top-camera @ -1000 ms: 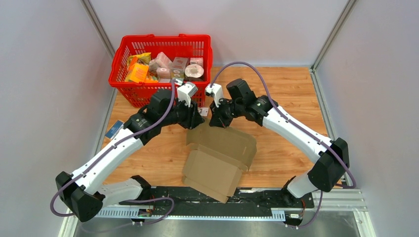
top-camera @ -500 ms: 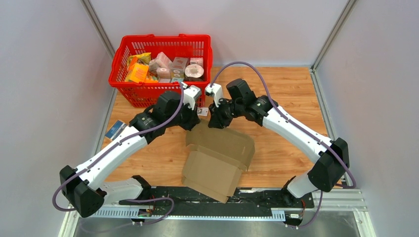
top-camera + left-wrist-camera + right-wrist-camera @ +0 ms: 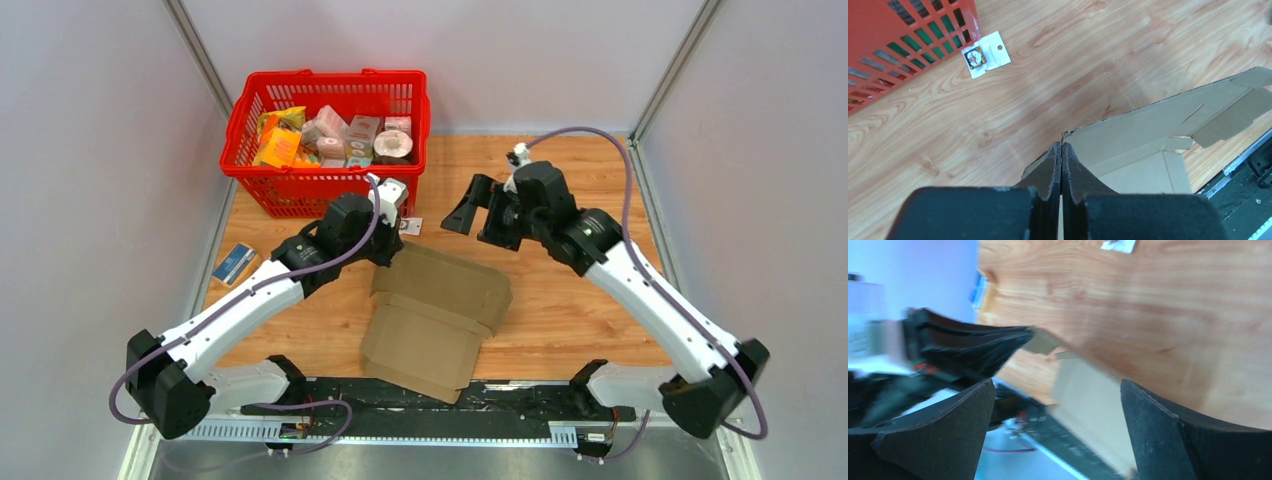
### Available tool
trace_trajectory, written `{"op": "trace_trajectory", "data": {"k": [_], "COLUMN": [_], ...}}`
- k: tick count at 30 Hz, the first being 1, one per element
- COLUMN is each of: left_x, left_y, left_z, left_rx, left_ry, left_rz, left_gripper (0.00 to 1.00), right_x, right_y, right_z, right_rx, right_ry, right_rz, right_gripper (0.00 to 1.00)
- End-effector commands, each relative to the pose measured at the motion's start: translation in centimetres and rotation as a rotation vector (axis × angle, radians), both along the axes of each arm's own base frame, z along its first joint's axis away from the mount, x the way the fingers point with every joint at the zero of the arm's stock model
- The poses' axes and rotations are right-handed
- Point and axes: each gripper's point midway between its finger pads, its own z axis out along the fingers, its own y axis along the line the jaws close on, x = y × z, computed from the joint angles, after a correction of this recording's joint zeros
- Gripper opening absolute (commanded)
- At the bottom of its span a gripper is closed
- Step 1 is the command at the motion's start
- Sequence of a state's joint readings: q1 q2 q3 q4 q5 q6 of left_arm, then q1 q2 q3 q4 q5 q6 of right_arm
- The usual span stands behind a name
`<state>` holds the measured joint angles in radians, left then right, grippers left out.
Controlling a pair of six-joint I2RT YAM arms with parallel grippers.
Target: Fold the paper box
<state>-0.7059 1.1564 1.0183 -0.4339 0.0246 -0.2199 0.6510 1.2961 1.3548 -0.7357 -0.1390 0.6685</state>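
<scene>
The paper box [image 3: 437, 316] is a plain brown cardboard sheet, partly folded, lying on the wooden table near the front edge. My left gripper [image 3: 393, 247] sits at its far left corner. In the left wrist view the left gripper [image 3: 1062, 146] is shut, with the cardboard corner [image 3: 1128, 132] coming out from between the tips. My right gripper [image 3: 470, 222] hangs open above the table, behind and to the right of the box and apart from it. The blurred right wrist view shows the right gripper [image 3: 1057, 382] wide open with nothing between the fingers, and the box [image 3: 1088, 405] beyond.
A red basket [image 3: 300, 190] full of groceries stands at the back left, its wall [image 3: 898, 30] close to my left gripper. A small white tag [image 3: 410, 227] lies beside it. A blue-and-tan packet [image 3: 233, 263] lies at the left edge. A black rail [image 3: 520, 400] runs along the front.
My right gripper has opened and pulled back to the right, off the box's far edge. My left gripper has closed on the far left corner, and the box has shifted slightly left.
</scene>
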Motion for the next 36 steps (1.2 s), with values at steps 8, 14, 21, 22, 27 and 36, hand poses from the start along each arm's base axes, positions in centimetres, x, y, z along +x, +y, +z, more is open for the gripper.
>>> {"op": "trace_trajectory", "data": {"k": [8,14,21,22,27,36], "left_x": [0.5,0.1,-0.1,-0.2,-0.2,-0.1], "left_y": [-0.2,-0.2,0.1,0.2,0.1,0.0], "left_z": [1.6,1.7,1.8,1.9,2.1,2.7], "left_rx": [-0.070,-0.093,-0.099,-0.100,-0.113,-0.127], "left_ry": [-0.089,-0.099,-0.112,-0.118,-0.129,-0.143], "left_rz": [0.027,0.023,0.021,0.023,0.022,0.030], "left_gripper": [0.00,0.00,0.00,0.00,0.00,0.00], "right_x": [-1.9,-0.5,0.8,0.9,1.1,0.9], "right_y": [0.9,1.0,1.6,1.7,1.9,2.7], "right_z": [-1.4,-3.5,-5.2,-5.3,-5.9,-7.0], "right_rx": [0.548,0.590,0.573,0.576,0.581,0.578], "right_ry": [0.594,0.650,0.662,0.666,0.673,0.724], "right_rz": [-0.651,-0.772,-0.823,-0.824,-0.838,-0.823], "right_gripper": [0.87,0.72,0.63,0.61,0.59,0.49]}}
